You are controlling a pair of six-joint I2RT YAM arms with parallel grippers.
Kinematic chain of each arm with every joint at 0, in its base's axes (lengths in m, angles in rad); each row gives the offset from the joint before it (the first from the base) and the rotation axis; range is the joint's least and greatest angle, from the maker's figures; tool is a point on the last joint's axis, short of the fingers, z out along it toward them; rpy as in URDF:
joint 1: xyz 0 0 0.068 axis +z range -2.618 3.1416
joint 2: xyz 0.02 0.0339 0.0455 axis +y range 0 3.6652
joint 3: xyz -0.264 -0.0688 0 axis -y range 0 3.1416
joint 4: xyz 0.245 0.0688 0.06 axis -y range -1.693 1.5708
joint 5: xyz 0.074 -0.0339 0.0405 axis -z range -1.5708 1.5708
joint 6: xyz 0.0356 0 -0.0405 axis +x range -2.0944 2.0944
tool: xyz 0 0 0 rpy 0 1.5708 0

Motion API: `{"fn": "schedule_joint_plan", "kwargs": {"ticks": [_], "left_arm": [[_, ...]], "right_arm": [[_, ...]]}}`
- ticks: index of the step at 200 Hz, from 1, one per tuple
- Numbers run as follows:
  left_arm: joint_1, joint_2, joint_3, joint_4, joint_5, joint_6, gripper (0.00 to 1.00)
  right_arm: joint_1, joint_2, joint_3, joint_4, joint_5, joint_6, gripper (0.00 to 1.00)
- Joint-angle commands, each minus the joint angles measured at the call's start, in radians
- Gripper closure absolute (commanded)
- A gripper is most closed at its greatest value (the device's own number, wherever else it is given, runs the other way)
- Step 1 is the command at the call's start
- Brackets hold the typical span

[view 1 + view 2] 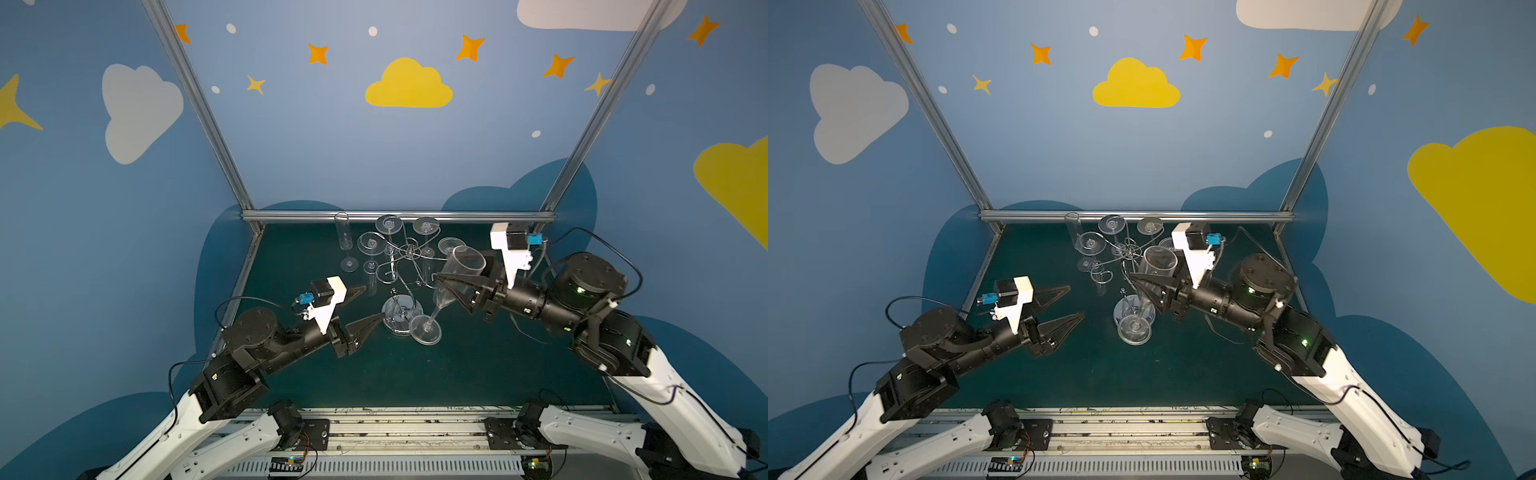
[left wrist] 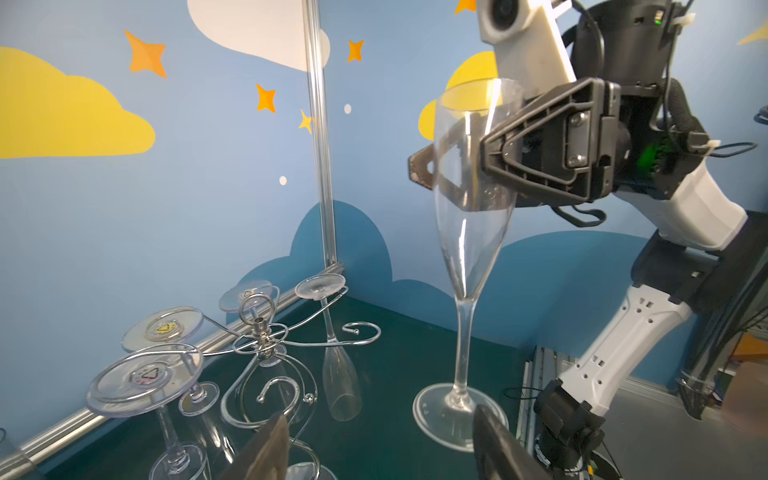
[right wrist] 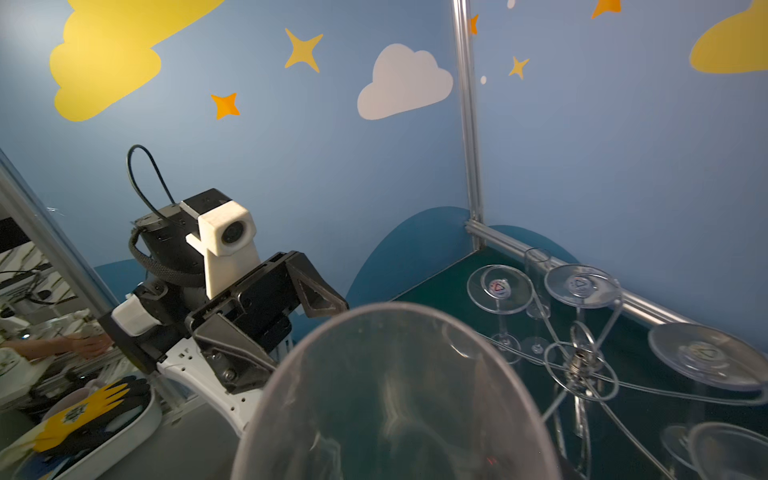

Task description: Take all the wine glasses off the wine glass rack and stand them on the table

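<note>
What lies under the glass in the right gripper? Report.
Only green table shows beneath the wine glass, its foot beside the wine glass rack. A left finger covers part of the foot.

Wide open table (image 1: 457, 374) in front of the rack (image 1: 409, 251), plenty of room to come in there. Right of the rack's base the held glass (image 1: 459, 274), clamped in the right gripper (image 2: 453, 162), blocks the way, its foot just beside that base. Left of the base hangs the left gripper (image 1: 374, 302), jaws apart. Behind the rack it's crowded: hanging glasses (image 1: 388, 224), a standing flute (image 1: 343, 237), then the back rail (image 1: 316, 216). The rack's near arms are bare wire curls (image 1: 388, 272).
</note>
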Motion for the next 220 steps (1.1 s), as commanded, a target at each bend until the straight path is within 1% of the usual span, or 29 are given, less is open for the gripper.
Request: {"fn": "schedule_joint_plan", "kwargs": {"ticks": [1, 39, 70, 112, 137, 166, 186, 202, 220], "left_arm": [[-0.002, -0.015, -0.025, 0.049, -0.056, 0.013, 0.30], [-0.001, -0.029, -0.034, 0.049, -0.076, 0.020, 0.30], [-0.001, -0.045, -0.042, 0.043, -0.099, 0.017, 0.29], [-0.001, -0.065, -0.027, 0.007, -0.124, 0.011, 0.29], [-0.001, -0.083, -0.025, -0.008, -0.145, 0.011, 0.30], [-0.001, -0.095, -0.028, -0.012, -0.169, 0.019, 0.29], [-0.002, -0.095, -0.028, -0.023, -0.192, 0.026, 0.29], [-0.001, -0.094, -0.027, -0.027, -0.208, 0.032, 0.29], [-0.001, -0.092, -0.023, -0.030, -0.220, 0.034, 0.29]], "right_arm": [[0.001, -0.071, -0.004, -0.080, 0.148, -0.083, 0.68], [0.001, -0.150, -0.003, -0.186, 0.330, -0.179, 0.69], [0.001, -0.199, -0.053, -0.208, 0.490, -0.260, 0.71], [-0.001, -0.276, -0.211, -0.110, 0.688, -0.372, 0.71], [-0.009, -0.311, -0.296, -0.019, 0.757, -0.434, 0.72], [-0.038, -0.350, -0.430, 0.138, 0.761, -0.473, 0.72], [-0.099, -0.346, -0.505, 0.205, 0.725, -0.467, 0.73], [-0.188, -0.322, -0.553, 0.236, 0.651, -0.427, 0.73], [-0.319, -0.283, -0.597, 0.274, 0.509, -0.367, 0.74]]}}
